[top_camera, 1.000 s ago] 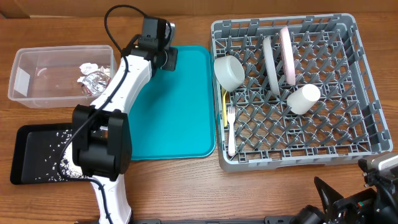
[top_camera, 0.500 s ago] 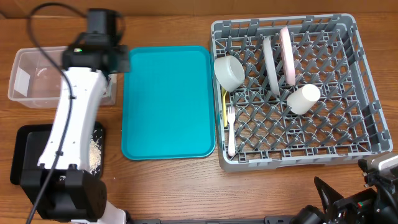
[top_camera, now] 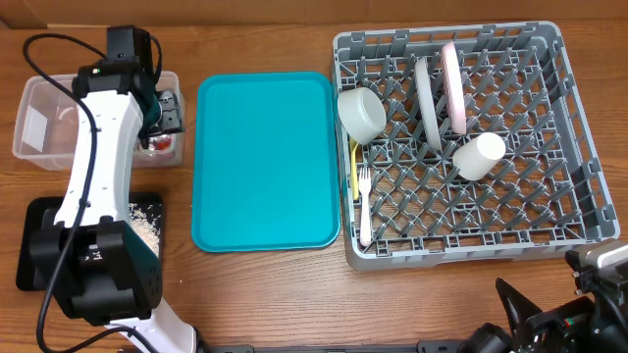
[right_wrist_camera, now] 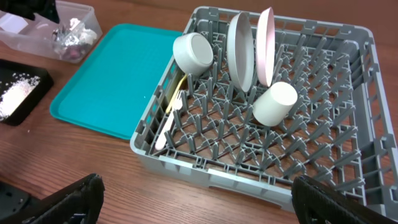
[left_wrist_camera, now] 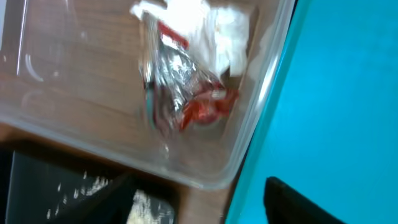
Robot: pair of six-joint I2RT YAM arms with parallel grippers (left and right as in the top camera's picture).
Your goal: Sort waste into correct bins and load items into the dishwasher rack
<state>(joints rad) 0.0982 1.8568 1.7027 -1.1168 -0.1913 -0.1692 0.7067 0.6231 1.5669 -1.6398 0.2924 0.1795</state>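
No text, brand, number or sign is showing clearly enough to read in any view. The red-and-silver wrappers (left_wrist_camera: 186,99) lying in the clear tub (left_wrist_camera: 252,140) are coming through too blurred in the left wrist view for any print on them to be made out. From overhead, the white patch (top_camera: 34,124) on the tub is looking blank.

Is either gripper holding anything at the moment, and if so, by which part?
Right gripper: open, empty. Left gripper, above the clear tub: empty.
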